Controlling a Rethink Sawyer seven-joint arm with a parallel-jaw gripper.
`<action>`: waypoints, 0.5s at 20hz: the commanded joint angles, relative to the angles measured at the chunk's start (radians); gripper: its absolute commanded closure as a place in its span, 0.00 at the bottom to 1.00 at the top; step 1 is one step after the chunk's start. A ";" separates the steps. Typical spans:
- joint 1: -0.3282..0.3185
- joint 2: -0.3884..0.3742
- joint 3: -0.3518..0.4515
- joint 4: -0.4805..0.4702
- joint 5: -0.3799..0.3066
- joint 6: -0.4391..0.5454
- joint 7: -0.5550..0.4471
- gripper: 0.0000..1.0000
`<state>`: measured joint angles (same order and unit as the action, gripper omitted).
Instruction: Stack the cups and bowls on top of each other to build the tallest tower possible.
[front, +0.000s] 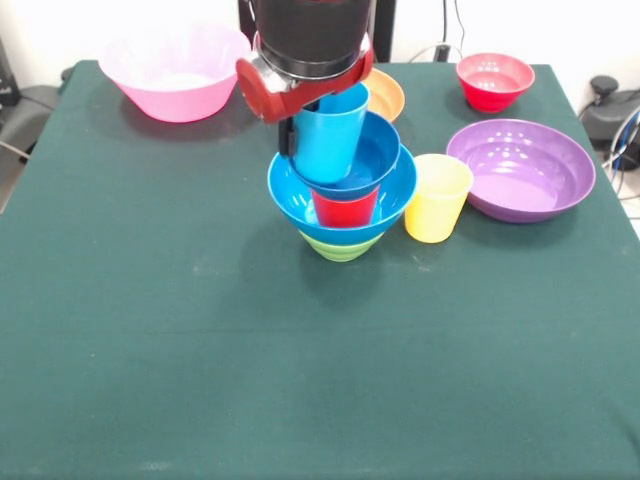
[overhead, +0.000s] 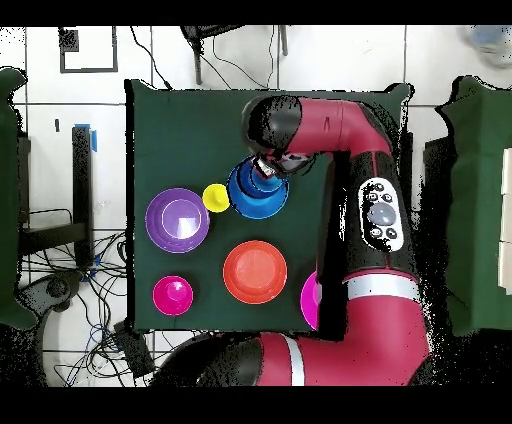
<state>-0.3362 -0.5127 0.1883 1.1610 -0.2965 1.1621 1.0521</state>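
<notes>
**Gripper on top of the tower, hold unclear**

Gripper (front: 312, 105) sits right down on the sky-blue cup (front: 332, 135) at the top of the tower (front: 342, 190), a dark finger showing against the cup's left side, though whether the jaws are clamped on it I cannot tell.

Nearest the front camera, the green bowl (front: 341, 244) forms the base, mouth up. On it sits the large blue bowl (front: 290, 195), then the red cup (front: 345, 208), the small blue bowl (front: 380, 150) and that sky-blue cup.

Just beside the tower stands the yellow cup (front: 437, 197), upright. Further back lies the purple bowl (front: 520, 168). At the far edge, the pink bowl (front: 178, 70), the orange bowl (front: 386, 95) partly hidden behind the arm, and the small red bowl (front: 494, 80), all on the green table (front: 200, 350).
</notes>
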 joint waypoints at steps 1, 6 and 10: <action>-0.003 -0.009 0.050 0.045 -0.047 0.050 -0.086 1.00; -0.008 -0.022 0.061 0.068 -0.032 0.036 -0.081 1.00; -0.007 -0.022 0.064 0.079 -0.029 0.027 -0.074 1.00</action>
<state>-0.3381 -0.5484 0.1889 1.1639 -0.2963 1.1621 1.0521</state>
